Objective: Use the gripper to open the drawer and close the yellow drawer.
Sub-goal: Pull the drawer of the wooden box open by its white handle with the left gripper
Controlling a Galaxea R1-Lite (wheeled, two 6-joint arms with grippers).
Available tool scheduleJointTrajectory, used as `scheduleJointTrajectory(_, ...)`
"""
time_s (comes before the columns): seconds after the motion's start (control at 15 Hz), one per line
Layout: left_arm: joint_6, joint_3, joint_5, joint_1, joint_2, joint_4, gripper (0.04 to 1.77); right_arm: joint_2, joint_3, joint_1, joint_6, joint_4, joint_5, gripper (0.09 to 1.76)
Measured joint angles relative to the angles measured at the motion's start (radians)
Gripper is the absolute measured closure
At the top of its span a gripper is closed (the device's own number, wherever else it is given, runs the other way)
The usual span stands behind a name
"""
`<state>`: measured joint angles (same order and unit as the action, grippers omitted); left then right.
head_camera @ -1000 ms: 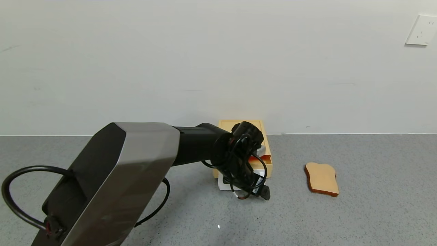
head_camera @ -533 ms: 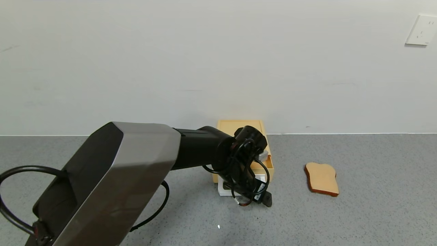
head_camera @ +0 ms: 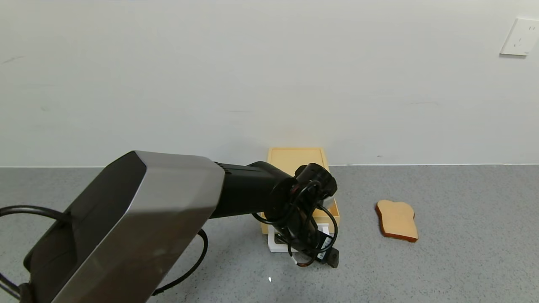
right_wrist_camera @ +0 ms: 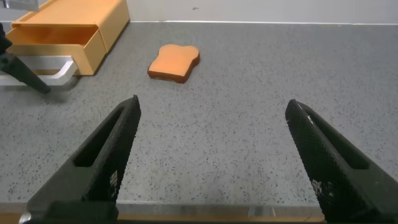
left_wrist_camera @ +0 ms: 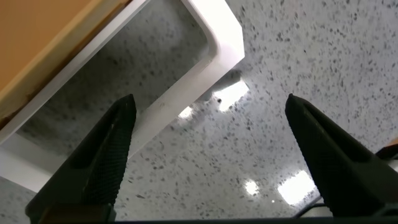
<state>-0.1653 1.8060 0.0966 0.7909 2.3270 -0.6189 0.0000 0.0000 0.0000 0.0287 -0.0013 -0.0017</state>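
Observation:
The pale-yellow drawer (head_camera: 335, 212) stands partly pulled out of its flat casing (head_camera: 297, 155) at the wall. Its white loop handle (head_camera: 273, 245) points toward me. My left gripper (head_camera: 322, 257) is open and low over the table at the handle. In the left wrist view the handle (left_wrist_camera: 219, 43) lies just ahead of the left gripper (left_wrist_camera: 208, 106), and one finger (left_wrist_camera: 106, 155) overlaps its bar. My right gripper (right_wrist_camera: 212, 106) is open and empty, far off to the right. Its view shows the drawer (right_wrist_camera: 62, 40) and handle (right_wrist_camera: 59, 71).
A tan toast-shaped slice (head_camera: 398, 219) lies on the grey table to the right of the drawer; it also shows in the right wrist view (right_wrist_camera: 174, 62). The white wall with an outlet (head_camera: 520, 37) stands right behind the casing.
My left gripper has moved toward me and a little right, staying at the handle. The drawer has slid farther out of its casing with it. The toast has not moved.

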Motion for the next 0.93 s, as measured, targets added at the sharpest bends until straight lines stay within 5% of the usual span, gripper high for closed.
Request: scheduleJointTrajectory(0.93,-0.101,-0.118,-0.024,0.077,-0.076,0.000,0.09,0.000,0.000,0.000,0.000,0.000,0.000,0.14)
